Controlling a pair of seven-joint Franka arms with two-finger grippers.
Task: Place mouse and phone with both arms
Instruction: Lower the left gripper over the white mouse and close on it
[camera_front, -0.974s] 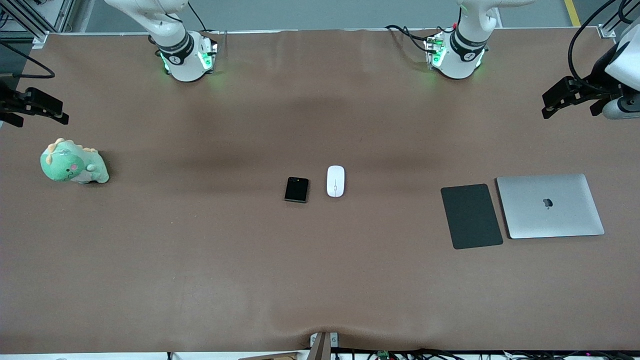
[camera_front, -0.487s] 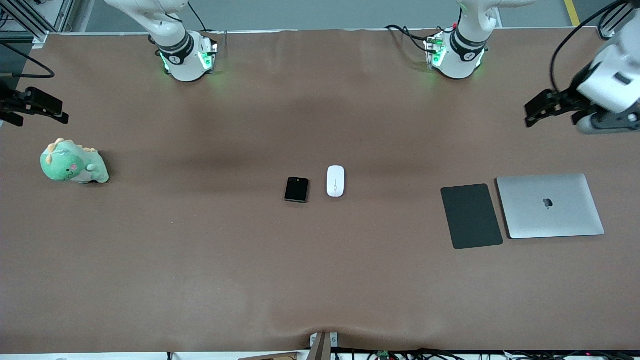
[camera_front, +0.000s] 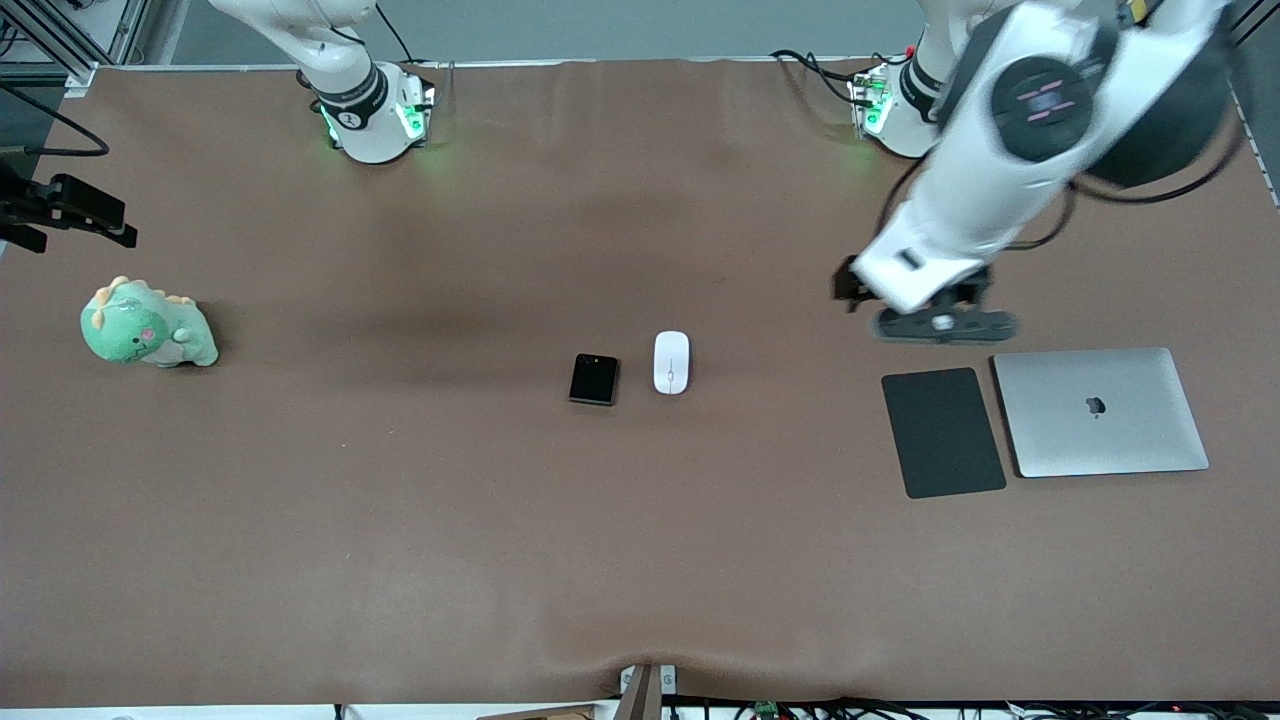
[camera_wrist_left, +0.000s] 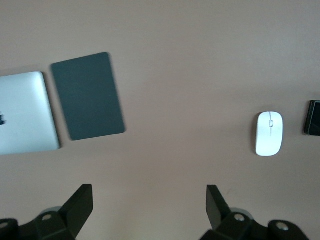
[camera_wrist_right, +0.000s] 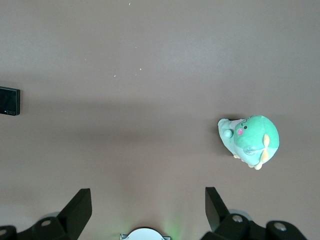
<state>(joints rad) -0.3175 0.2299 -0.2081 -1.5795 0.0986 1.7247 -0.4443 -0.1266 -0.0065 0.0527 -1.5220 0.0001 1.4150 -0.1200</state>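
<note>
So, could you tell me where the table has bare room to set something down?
The widest bare patch lies between the plush dinosaur and the phone. Another runs between the mouse and the dark pad. It is crowded where the pad lies beside the laptop, off to one side of the left gripper.

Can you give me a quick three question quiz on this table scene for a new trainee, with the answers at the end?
1. True or false: the mouse and the phone lie side by side on the table.
2. Multiple choice: the left tool is a) shut on the mouse, b) open and empty over bare table near the dark pad, c) resting on the laptop.
3. Fill in: the green plush toy sits toward the ____ arm's end of the table.

Key: 1 true. 2 b. 3 right; the right tool is open too, over bare table near that toy.
</note>
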